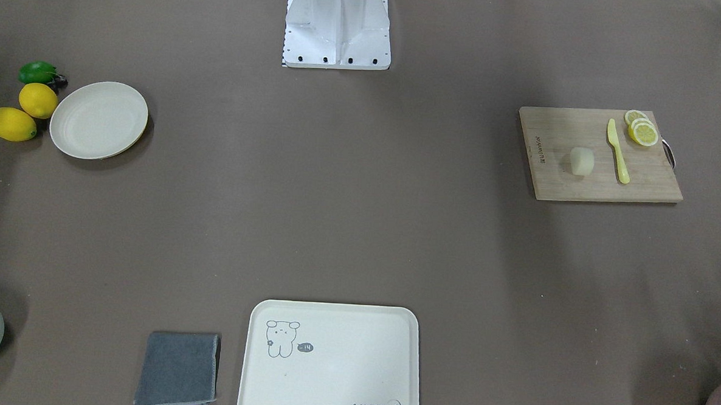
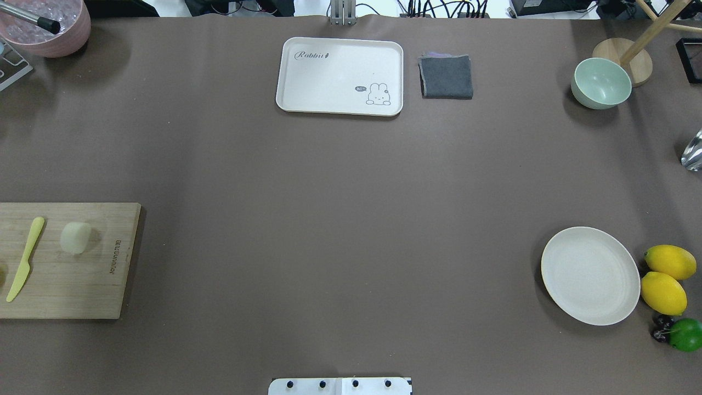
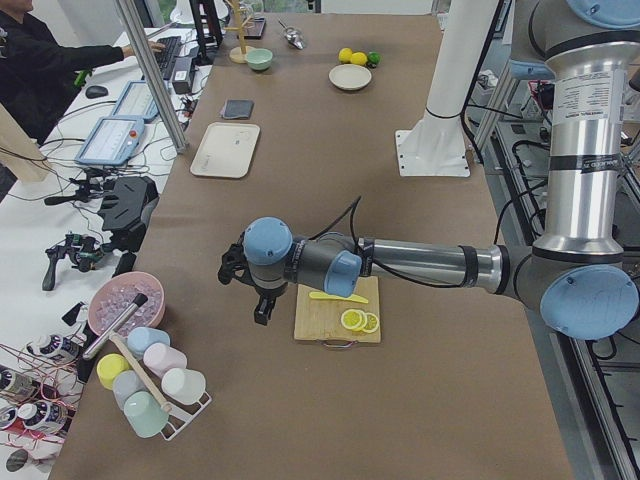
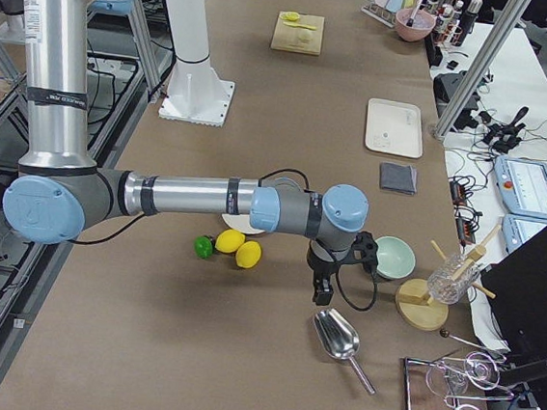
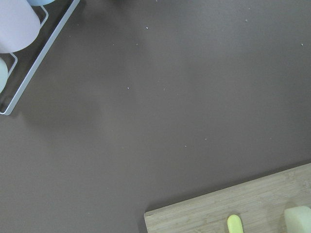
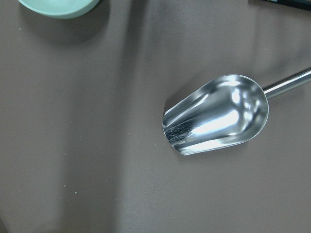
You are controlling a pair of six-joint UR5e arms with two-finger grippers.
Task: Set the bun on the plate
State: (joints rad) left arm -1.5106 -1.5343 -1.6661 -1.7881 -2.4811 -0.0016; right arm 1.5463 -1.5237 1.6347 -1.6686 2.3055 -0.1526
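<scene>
Two arms reach over the counter (image 2: 351, 219). The left tool (image 3: 262, 312) hangs just off the cutting board (image 2: 82, 285); I cannot tell whether it is open or closed. The bun (image 2: 75, 237) sits on that board at the counter's 9 o'clock, near a yellow knife (image 2: 24, 258). The plate (image 2: 589, 276) lies at 4 o'clock, with lemons (image 2: 663, 292) at its 3 o'clock. The right tool (image 4: 322, 292) hangs near a metal scoop (image 4: 336, 339); I cannot tell its state either.

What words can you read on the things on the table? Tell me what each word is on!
"Rabbit": on the cream tray, in one corner.
"hi~": in the little speech bubble beside the animal drawing on that same tray.
Print along one edge of the wooden cutting board: too small to read.
White sticker on the near robot arm: too blurred to read.
</scene>
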